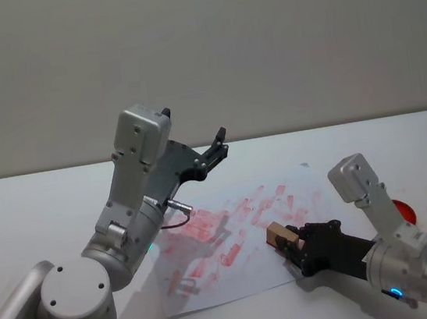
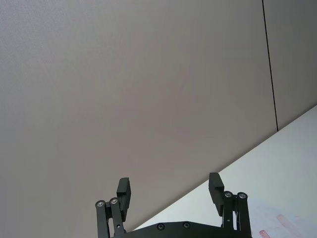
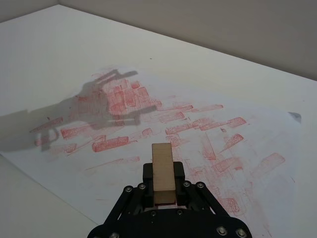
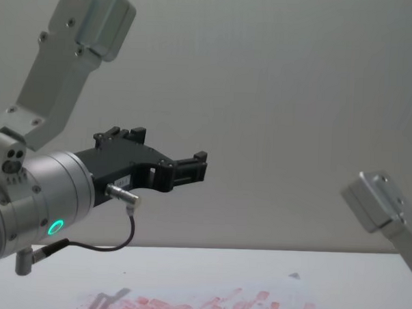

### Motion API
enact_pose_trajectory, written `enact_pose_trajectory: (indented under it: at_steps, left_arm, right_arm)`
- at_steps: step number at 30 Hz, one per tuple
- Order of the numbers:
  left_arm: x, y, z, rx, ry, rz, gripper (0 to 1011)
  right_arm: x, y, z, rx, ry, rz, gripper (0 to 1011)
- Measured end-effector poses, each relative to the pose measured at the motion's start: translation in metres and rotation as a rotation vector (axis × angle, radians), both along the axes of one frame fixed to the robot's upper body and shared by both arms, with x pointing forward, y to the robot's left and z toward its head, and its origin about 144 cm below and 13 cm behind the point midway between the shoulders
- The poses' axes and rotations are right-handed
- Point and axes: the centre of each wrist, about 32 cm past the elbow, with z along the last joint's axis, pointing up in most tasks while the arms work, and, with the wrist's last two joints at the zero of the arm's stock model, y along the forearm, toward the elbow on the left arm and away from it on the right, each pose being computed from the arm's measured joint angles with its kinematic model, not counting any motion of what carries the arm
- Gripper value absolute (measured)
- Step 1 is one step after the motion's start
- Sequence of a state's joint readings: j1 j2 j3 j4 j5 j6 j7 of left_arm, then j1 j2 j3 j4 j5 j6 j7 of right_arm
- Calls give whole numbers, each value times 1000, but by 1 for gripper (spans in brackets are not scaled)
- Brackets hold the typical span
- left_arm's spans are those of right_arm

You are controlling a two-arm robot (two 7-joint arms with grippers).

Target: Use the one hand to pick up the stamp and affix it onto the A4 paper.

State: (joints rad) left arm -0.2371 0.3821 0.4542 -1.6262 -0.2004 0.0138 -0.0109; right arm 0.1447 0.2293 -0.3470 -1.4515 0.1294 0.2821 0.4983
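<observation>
The stamp (image 1: 281, 235), a small tan wooden block, is held between the fingers of my right gripper (image 1: 286, 246), which is shut on it. In the right wrist view the stamp (image 3: 161, 158) sticks out past the black fingers (image 3: 181, 173) over the A4 paper (image 3: 148, 114). The paper (image 1: 244, 275) is a white sheet with many red stamp marks, and the stamp hangs over its near right part. I cannot tell whether stamp and paper touch. My left gripper (image 1: 219, 141) is raised high over the paper's far left side, open (image 2: 169, 186) and holding nothing.
A red round object (image 1: 404, 211) lies on the white table (image 1: 38, 206) right of the paper, partly behind my right arm. The left arm's shadow falls across the paper's left part. A grey wall stands behind the table.
</observation>
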Motion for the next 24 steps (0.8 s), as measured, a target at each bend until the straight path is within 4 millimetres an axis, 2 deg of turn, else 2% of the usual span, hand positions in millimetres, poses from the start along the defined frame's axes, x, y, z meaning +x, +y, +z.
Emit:
enact_pose_trajectory:
  at_steps: [11,24]
  left_arm:
    - [0,0,0,0,0,0,1001]
    - [0,0,0,0,0,0,1001]
  right_arm:
    - [1,3,3,6,-53,-2,216]
    - [-3,-8,31,36,-208,-80,216]
